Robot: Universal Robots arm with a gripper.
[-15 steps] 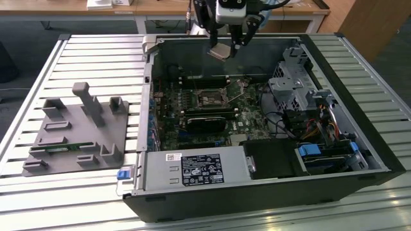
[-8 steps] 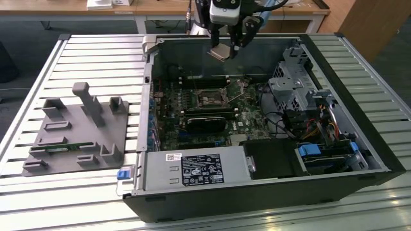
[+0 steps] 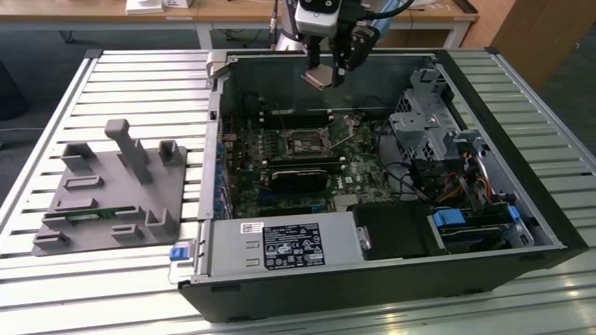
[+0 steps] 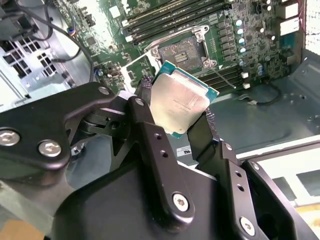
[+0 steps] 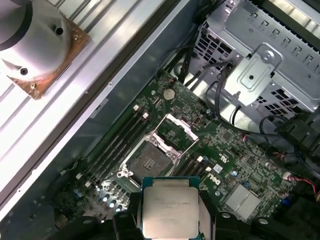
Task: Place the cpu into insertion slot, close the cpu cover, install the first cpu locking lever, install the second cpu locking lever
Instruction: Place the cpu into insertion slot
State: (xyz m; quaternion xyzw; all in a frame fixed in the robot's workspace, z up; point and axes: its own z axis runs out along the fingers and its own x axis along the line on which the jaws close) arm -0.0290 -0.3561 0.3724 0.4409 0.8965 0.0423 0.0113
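The cpu is gripped by its edges in the gripper, well clear of the open insertion slot. If lowered tilted or misaligned, the slot could be damaged.

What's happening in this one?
The arm's end effector grips the cpu by two opposite edges, holding it in the air over the open computer case. Below it the insertion slot is bare, and the cpu cover is swung open beside it. The chip is not yet seated.
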